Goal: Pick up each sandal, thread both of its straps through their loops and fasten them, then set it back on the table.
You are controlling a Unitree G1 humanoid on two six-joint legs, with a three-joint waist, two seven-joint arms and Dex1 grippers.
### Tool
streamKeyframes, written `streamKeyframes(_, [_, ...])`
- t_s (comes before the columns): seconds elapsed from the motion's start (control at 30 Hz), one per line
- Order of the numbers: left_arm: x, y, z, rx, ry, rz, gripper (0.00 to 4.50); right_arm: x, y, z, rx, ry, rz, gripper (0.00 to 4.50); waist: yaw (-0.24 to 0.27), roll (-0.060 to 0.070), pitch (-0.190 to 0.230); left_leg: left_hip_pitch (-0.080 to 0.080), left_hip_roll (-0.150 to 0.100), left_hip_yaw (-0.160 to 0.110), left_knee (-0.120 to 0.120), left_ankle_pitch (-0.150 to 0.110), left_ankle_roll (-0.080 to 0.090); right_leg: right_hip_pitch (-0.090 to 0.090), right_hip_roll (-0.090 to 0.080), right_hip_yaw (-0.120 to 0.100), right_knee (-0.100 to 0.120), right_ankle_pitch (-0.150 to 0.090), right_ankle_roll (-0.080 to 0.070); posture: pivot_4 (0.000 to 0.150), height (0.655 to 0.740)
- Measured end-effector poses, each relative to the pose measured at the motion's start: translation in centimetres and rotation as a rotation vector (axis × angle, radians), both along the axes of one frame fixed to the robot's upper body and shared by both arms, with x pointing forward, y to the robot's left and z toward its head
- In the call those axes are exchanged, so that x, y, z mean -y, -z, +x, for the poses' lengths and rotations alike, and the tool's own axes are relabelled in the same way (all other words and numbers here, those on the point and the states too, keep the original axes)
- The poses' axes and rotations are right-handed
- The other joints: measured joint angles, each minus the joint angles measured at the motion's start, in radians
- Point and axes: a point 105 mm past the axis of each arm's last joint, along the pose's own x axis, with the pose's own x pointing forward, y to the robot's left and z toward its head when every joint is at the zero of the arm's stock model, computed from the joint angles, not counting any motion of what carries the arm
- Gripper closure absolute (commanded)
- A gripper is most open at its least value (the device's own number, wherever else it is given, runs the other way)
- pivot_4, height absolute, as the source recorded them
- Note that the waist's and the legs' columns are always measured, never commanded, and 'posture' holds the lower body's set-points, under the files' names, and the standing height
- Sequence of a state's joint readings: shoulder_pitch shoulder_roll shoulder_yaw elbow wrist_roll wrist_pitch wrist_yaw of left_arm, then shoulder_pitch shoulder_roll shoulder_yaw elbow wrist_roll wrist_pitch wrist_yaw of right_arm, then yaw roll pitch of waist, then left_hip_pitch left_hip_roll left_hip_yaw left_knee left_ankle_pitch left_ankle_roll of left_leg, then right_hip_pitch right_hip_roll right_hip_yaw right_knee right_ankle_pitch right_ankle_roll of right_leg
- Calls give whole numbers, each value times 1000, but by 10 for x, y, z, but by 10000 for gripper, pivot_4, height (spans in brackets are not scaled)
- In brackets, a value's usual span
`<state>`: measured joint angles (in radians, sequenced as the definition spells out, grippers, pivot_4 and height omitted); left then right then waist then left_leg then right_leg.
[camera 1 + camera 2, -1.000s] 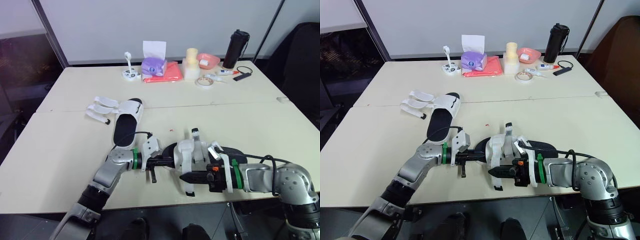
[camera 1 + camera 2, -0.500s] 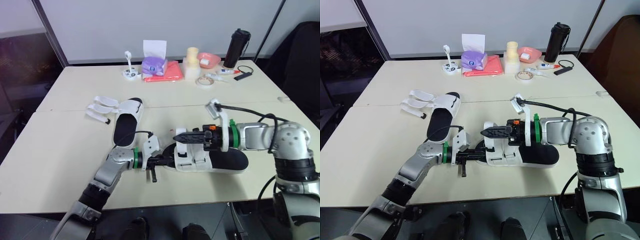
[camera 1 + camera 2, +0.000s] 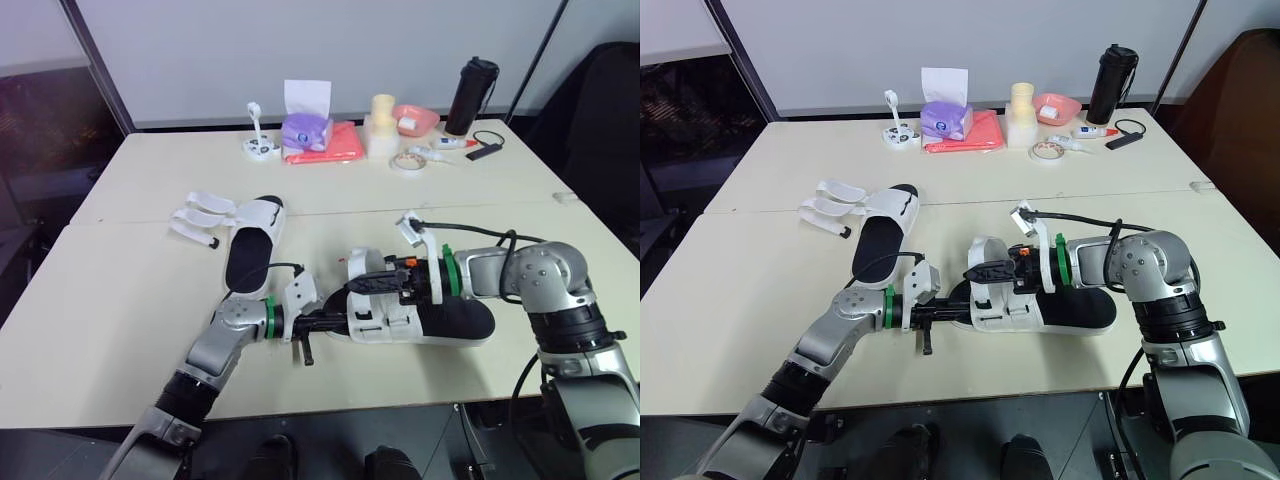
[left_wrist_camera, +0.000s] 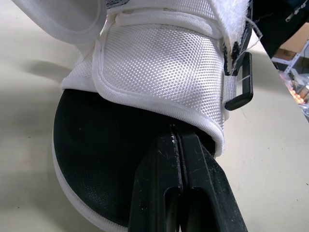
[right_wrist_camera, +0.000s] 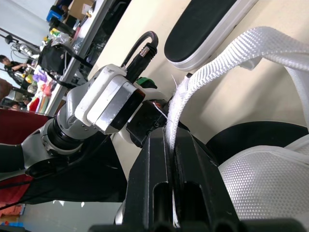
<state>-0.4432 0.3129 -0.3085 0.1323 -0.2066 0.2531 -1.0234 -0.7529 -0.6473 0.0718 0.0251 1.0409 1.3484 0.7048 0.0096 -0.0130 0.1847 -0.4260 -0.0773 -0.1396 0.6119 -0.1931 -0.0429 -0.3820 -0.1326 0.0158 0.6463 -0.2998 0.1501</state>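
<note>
A white sandal with a black footbed (image 3: 440,322) lies near the table's front edge. My left gripper (image 3: 325,322) rests shut on its toe end, fingertips on top of the footbed at the white upper's edge. A black buckle loop (image 4: 241,82) hangs at the upper's side. My right gripper (image 3: 352,285) reaches over the sandal from the right, shut on a white webbing strap (image 5: 227,58) that arches up above the toe (image 3: 365,262). The second sandal (image 3: 255,240) lies farther back on the left, its straps (image 3: 200,218) spread open on the table.
Along the table's far edge stand a black bottle (image 3: 472,95), a pink bowl (image 3: 415,120), a yellow-white container (image 3: 382,125), a tape roll (image 3: 408,162), a purple tissue box (image 3: 307,130) on a red cloth (image 3: 335,148), and a white gadget (image 3: 260,148).
My right arm swung from the sandal's near side up and over to its far side, carrying the strap, then dropped lower toward the toe. The left gripper stayed put.
</note>
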Motion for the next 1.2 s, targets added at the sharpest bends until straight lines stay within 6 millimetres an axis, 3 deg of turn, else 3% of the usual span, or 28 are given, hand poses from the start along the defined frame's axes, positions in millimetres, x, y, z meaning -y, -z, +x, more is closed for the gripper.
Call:
streamKeyframes(0.5, [1, 0, 0, 0, 3, 1, 45000, 6, 16, -8, -2, 7, -18, 44141, 1, 0, 0, 0, 0, 0, 0, 0, 0, 0, 0, 0, 0, 0, 0, 1500, 7400])
streamKeyframes(1.2, [2, -1, -1, 0, 5, -1, 45000, 18, 29, 1, 86, 29, -105, 44141, 2, 0, 0, 0, 0, 0, 0, 0, 0, 0, 0, 0, 0, 0, 0, 1500, 7400])
